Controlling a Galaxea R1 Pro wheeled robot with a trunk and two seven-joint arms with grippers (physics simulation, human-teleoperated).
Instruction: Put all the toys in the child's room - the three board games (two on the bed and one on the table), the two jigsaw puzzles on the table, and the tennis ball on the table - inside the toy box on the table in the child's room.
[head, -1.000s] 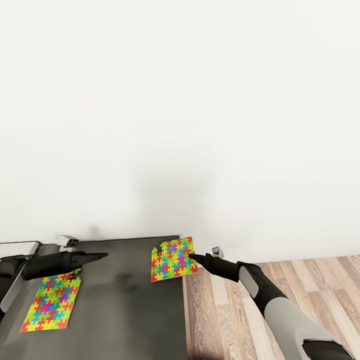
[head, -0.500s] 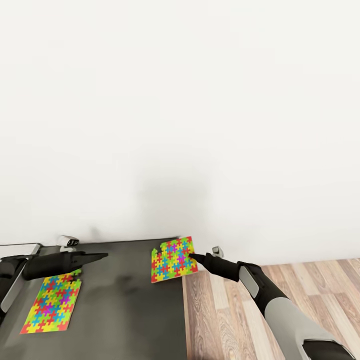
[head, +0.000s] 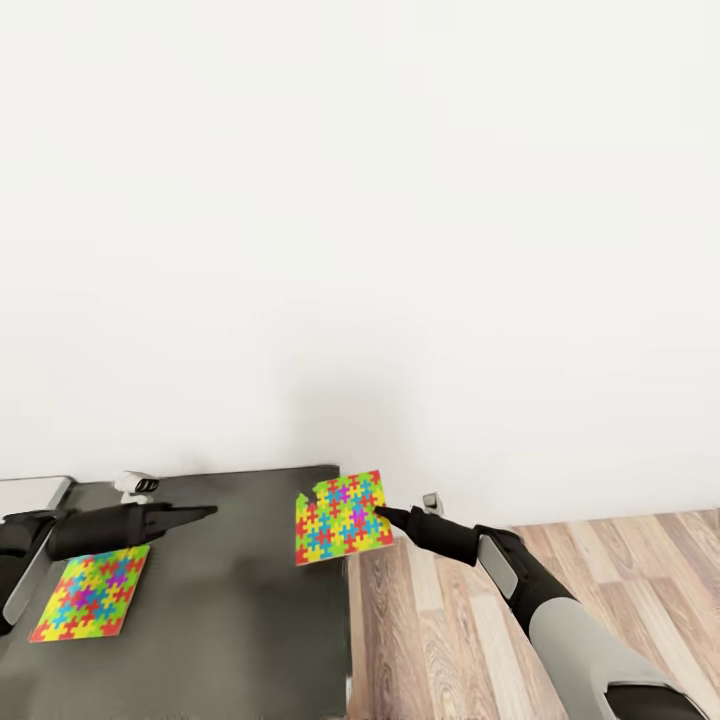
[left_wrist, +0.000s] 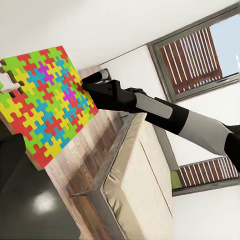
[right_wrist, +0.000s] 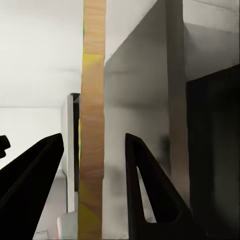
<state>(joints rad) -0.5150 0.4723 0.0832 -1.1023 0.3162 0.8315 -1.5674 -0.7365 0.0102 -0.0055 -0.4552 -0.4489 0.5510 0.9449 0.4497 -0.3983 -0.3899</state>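
Jigsaw puzzle (head: 342, 517) shifted left (overhanging table (head: 240, 600) edge), edge-on between right pincer (head: 380, 513) fingers, grip unclear.

The dark, faintly shiny table (head: 230, 600) carries one colourful jigsaw puzzle (head: 88, 593) lying flat near its left side.

Bright, even, soft wall shadow

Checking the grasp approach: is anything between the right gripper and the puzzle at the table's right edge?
Nothing visible stands between them. The puzzle shows edge-on between the right gripper's two fingers, with a gap on each side in the right wrist view.
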